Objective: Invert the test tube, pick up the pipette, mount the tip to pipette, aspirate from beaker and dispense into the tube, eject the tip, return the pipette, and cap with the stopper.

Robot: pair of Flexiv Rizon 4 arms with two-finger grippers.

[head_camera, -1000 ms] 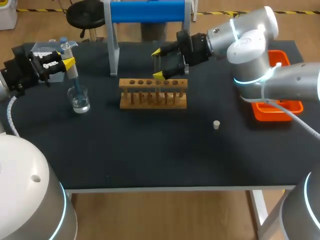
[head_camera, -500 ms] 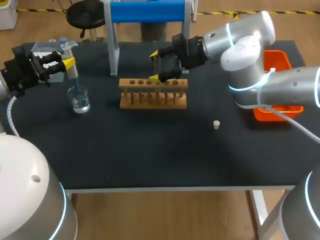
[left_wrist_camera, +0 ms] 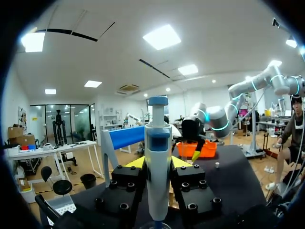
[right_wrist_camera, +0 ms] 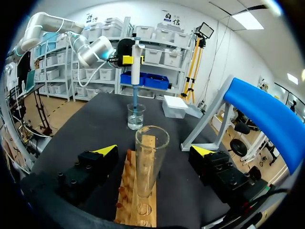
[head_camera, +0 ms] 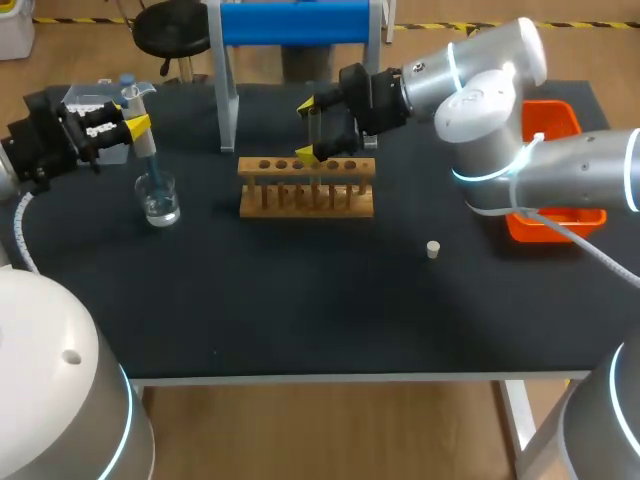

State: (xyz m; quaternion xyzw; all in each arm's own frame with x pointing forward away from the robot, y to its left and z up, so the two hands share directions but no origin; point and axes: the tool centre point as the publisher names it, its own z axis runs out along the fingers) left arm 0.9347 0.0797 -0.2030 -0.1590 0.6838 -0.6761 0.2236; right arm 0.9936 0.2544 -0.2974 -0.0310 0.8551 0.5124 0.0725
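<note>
- the left jaws are clenched on a white pipette with a blue top (left_wrist_camera: 157, 176), holding it upright over the left rear part of the black bench (head_camera: 300, 310).
- the pipette's slim blue tip (head_camera: 153, 180) reaches down into a small clear glass beaker (head_camera: 161, 205), which stands on the bench with clear liquid in its bottom.
- the right jaws are released: their yellow-tipped fingers (right_wrist_camera: 106, 150) stand wide apart on either side of a clear glass test tube (right_wrist_camera: 151, 162), and neither touches it.
- the test tube stands upright, mouth up, in a low wooden rack with a row of holes (head_camera: 307, 198) near the middle of the bench.
- a small pale stopper (head_camera: 433, 250) lies alone on the bench, to the right of the rack and nearer the front edge, well apart from both arms.
- an orange plastic tray (head_camera: 560, 225) sits at the bench's right edge, partly hidden by the right arm.
- a blue roll on a white frame (head_camera: 295, 22) stands behind the rack.
- a pale flat box (right_wrist_camera: 175, 106) lies on the bench beyond the beaker.
</note>
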